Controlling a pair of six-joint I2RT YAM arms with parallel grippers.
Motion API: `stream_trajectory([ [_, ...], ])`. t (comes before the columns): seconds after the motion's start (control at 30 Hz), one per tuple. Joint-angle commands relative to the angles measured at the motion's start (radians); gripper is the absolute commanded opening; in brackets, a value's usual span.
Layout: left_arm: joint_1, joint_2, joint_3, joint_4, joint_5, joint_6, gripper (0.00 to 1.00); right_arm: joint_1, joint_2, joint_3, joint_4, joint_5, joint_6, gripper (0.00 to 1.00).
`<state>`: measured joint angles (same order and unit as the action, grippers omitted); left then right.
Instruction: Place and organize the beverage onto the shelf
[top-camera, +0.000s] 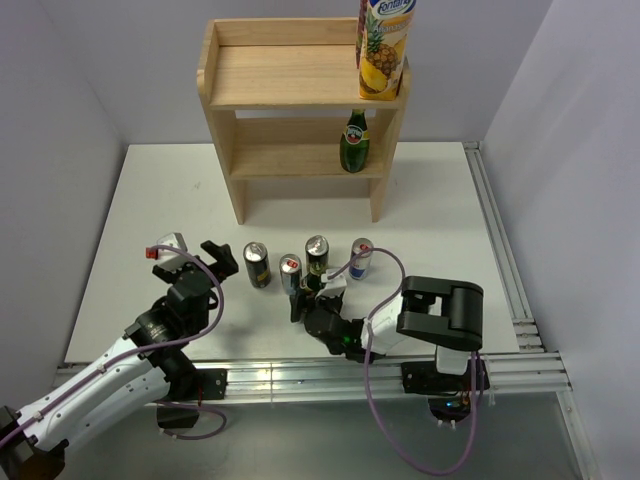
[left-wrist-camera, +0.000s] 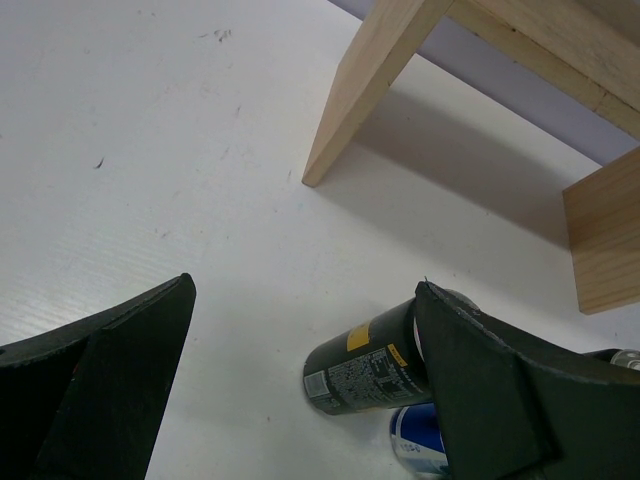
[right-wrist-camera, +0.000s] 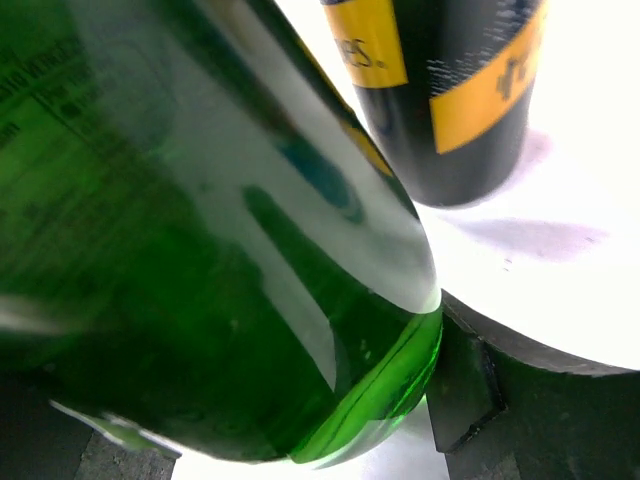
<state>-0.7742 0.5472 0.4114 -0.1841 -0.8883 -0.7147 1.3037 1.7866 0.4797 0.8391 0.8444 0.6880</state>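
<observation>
At left, wide-open, empty left claw (top-camera: 195, 256) just beside a row of upright cans on the tabletop (top-camera: 450, 220): two black-gold cans (top-camera: 257, 265) and two silver-blue cans (top-camera: 361, 258), alternating. Just in front, right claw (top-camera: 308, 297) partly closed around one green bottle (right-wrist-camera: 200, 250), slanted across the wrist view; firmness of grip impossible to tell. Farther back, second green bottle (top-camera: 354, 140) upright, neck up, at the right end of the shelf (top-camera: 290, 75) lower tier.

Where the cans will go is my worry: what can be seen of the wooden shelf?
The shelf is pale bare wood: two tiers between flat side panels that serve as legs, the top rimmed at back and sides. It stands upright at the far side of the table. A juice carton stands on the top tier's right end, a green bottle on the lower tier's right end.
</observation>
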Motion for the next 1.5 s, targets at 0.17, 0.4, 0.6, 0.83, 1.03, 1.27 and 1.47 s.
stream_trajectory([
  [0.17,-0.005,-0.001,-0.008,0.037,0.0,0.021,0.99,0.129,-0.251,0.131,-0.662,0.159,0.174,0.0],
  [0.4,-0.005,0.016,-0.008,0.043,0.006,0.024,0.99,0.14,-0.495,0.337,-0.896,0.197,0.015,0.0],
  [0.6,-0.005,0.0,-0.011,0.041,0.006,0.026,0.99,-0.025,-0.503,0.532,-0.842,0.061,-0.276,0.0],
  [0.83,-0.005,-0.012,-0.016,0.049,0.018,0.029,0.99,-0.275,-0.353,0.782,-0.827,-0.122,-0.406,0.0],
  [1.03,-0.007,-0.021,-0.019,0.049,0.018,0.032,0.99,-0.385,-0.169,1.01,-0.868,-0.185,-0.461,0.0],
  [1.27,-0.008,-0.035,-0.022,0.051,0.034,0.032,0.99,-0.494,-0.055,1.166,-0.907,-0.22,-0.45,0.0],
  [1.47,-0.007,-0.036,-0.022,0.048,0.035,0.032,0.99,-0.57,-0.016,1.198,-0.904,-0.231,-0.421,0.0],
])
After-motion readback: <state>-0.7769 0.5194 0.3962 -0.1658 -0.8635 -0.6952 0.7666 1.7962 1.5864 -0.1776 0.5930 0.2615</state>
